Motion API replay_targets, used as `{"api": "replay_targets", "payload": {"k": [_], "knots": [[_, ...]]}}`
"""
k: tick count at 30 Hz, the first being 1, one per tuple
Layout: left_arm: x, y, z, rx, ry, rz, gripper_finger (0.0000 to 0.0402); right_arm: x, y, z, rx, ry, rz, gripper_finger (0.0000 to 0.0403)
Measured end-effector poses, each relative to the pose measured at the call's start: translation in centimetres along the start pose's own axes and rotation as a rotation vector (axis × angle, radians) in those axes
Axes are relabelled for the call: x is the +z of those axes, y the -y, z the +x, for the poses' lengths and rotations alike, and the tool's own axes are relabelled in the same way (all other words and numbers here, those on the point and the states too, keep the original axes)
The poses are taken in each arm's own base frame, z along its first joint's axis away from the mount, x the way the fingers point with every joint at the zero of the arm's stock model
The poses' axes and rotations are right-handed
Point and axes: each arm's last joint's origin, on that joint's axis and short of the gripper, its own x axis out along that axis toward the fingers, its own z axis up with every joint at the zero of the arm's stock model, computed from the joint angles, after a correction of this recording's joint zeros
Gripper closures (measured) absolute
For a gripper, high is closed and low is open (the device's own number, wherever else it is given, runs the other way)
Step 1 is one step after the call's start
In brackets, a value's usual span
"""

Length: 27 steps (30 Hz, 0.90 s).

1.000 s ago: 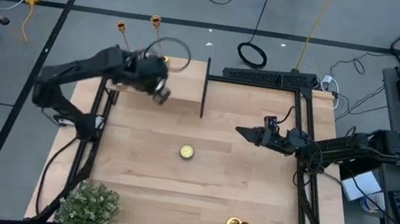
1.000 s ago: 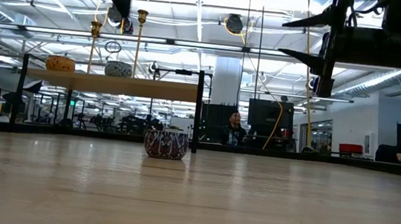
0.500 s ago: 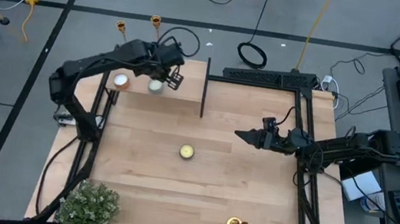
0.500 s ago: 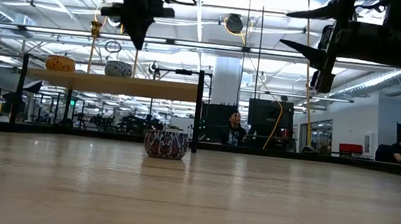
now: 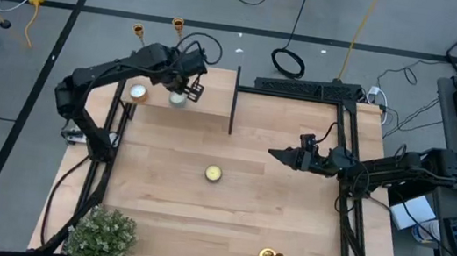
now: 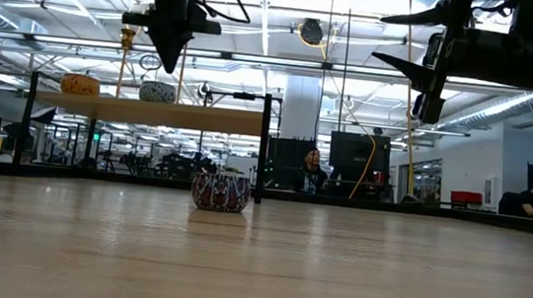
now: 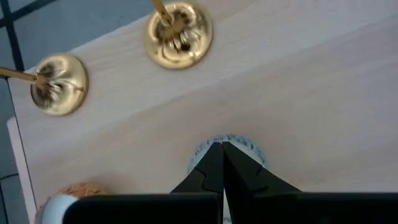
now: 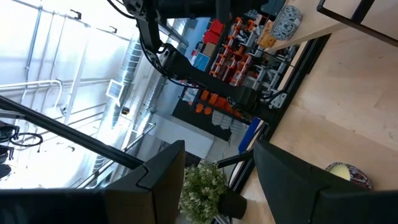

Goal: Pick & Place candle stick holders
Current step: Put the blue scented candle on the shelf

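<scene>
Left gripper (image 5: 183, 87) has swung over far shelf (image 7: 298, 74), jaws pressed together, empty; risk: toppling candlesticks (image 7: 178, 34) nearby.

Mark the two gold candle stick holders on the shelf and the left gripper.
Nearer candle stick holder (image 7: 178, 34), left wrist view, round base.
Farther candle stick holder (image 7: 59, 84), left wrist view, round base.
Left gripper (image 7: 222, 149), left wrist view, closed fingertips.

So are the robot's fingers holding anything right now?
No. The left gripper is shut on nothing above the shelf. The right gripper is open and empty.
</scene>
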Motion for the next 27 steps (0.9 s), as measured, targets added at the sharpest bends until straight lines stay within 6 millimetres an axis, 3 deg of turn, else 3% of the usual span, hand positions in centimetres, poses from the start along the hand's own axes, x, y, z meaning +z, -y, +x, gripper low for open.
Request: {"api": "replay_targets", "payload": {"k": [9, 14, 27], "knots": [[-1.4, 1.7, 0.4, 0.048, 0.071, 0.029, 0.0401, 0.0, -0.1, 0.0, 0.006, 0.003, -0.001, 0.0211], [-1.0, 2.0, 0.4, 0.033, 0.115, 0.004, 0.0401, 0.0, -0.1, 0.0, 0.007, 0.003, 0.0, 0.0211], [0.2, 0.1, 1.4, 0.019, 0.04, -0.035, 0.0401, 0.0, -0.1, 0.0, 0.008, 0.003, 0.014, 0.0211]]}}
